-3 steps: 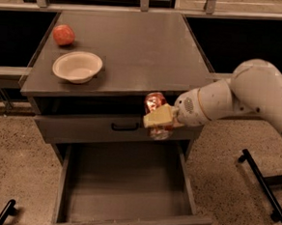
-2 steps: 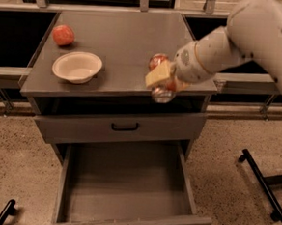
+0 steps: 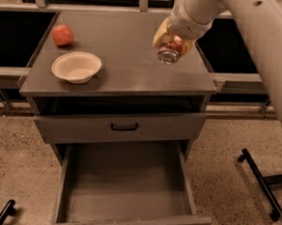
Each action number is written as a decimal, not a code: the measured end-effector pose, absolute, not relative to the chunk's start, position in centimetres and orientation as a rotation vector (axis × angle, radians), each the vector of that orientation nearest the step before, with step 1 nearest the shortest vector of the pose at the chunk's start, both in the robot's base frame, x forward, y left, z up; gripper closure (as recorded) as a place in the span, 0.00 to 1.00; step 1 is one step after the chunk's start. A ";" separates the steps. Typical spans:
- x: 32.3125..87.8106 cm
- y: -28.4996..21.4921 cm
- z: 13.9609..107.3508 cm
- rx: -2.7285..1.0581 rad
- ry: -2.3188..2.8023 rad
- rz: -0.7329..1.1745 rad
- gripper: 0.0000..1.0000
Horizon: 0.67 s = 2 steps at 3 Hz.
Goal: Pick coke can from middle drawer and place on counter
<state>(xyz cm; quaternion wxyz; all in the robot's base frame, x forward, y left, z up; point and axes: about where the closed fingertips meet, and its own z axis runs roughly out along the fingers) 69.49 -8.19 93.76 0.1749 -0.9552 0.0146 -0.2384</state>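
Moved: gripper [image 3: 171, 41] has carried the coke can [image 3: 168, 51] from near edge to far right, over the counter [image 3: 129, 67].
Grip: opening around can, tilted.
Advice: stand it upright, lower, then release.

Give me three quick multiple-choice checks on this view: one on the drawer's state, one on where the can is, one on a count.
1. The middle drawer is:
A shut
B pulled out and empty
C pulled out with a can inside

2. The coke can is:
A in the middle drawer
B held by the gripper over the counter
C on the floor

3. How many things rest on the counter's left half?
A none
B two
C four

Answers: B, the drawer's bare floor shows; B, the gripper is opening around the can over the counter's right rear part; B, a white bowl and a red fruit.
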 end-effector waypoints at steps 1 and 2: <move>72.8 -9.5 91.1 -2.820 0.173 -0.626 0.50; 76.1 -10.3 86.9 -2.914 0.243 -0.560 0.19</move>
